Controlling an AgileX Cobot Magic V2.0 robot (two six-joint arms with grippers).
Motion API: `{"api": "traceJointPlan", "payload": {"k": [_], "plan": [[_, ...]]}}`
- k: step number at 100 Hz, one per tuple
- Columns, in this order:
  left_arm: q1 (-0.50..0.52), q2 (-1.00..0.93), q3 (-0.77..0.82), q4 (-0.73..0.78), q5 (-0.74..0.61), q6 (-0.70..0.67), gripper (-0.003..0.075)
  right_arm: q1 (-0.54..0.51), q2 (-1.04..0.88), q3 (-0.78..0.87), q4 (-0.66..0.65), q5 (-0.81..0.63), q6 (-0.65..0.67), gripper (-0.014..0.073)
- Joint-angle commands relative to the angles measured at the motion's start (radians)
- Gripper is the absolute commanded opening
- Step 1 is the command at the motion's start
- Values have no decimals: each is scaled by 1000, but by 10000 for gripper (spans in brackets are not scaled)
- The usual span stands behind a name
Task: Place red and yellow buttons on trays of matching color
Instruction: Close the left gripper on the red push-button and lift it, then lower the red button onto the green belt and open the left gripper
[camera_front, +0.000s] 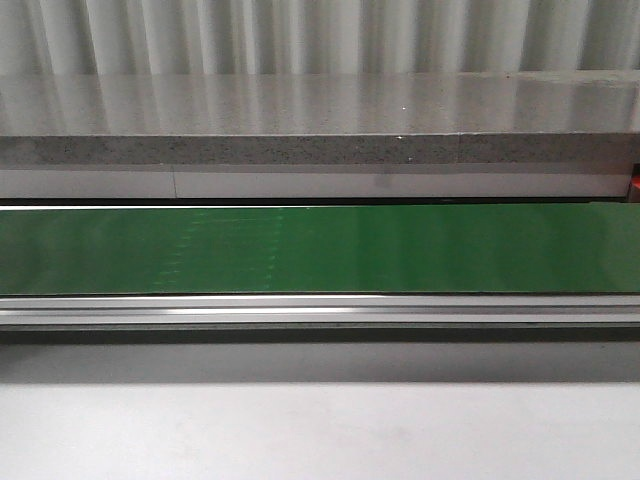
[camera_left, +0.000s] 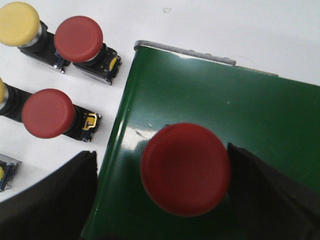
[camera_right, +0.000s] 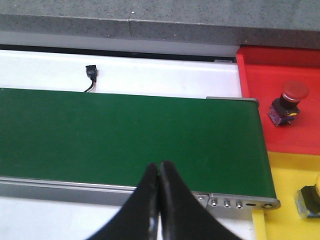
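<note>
In the left wrist view a red button (camera_left: 185, 170) stands cap-up on the end of the green conveyor belt (camera_left: 225, 100). My left gripper (camera_left: 161, 150) is open around it. One finger touches the cap's edge and the other stands well apart. On the white table beside the belt lie two more red buttons (camera_left: 78, 38) (camera_left: 47, 112) and two yellow buttons (camera_left: 17, 22). My right gripper (camera_right: 159, 164) is shut and empty over the belt's near rail. A red button (camera_right: 287, 102) sits on the red tray (camera_right: 265, 65), and a yellow button (camera_right: 310, 200) on the yellow tray (camera_right: 285, 175).
The front view holds only the green belt (camera_front: 320, 250), its metal rail (camera_front: 320, 310) and a grey stone ledge (camera_front: 320, 150) behind; no gripper shows there. A small black cable plug (camera_right: 91, 71) lies on the white surface behind the belt.
</note>
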Motion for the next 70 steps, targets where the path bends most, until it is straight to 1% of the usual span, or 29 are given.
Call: {"api": "traceJointPlan", "payload": {"k": [1,16,26,39,53,70], "plan": [[-15,-44,-33,-2,-13,8,587,2,-1,-26,5,-73,-8,-67],[-65,-105,-35,-2,-13,29,565,2,-1,-26,5,-73,-8,-67],[-95,-163,-35,-1,-15,29,565,2,-1,-26,5,-73,-8,-67],[-94,-231,-35,5,-9,27,565,2,-1,-26,5,-73,-8,-67],[-29,-271,-35,6,16,21,565,2,-1,-26,5,-73,-8,-67],[124,-274,-17,6,56,11,565,2,-1,-26,5,-73,-8,-67]]}}
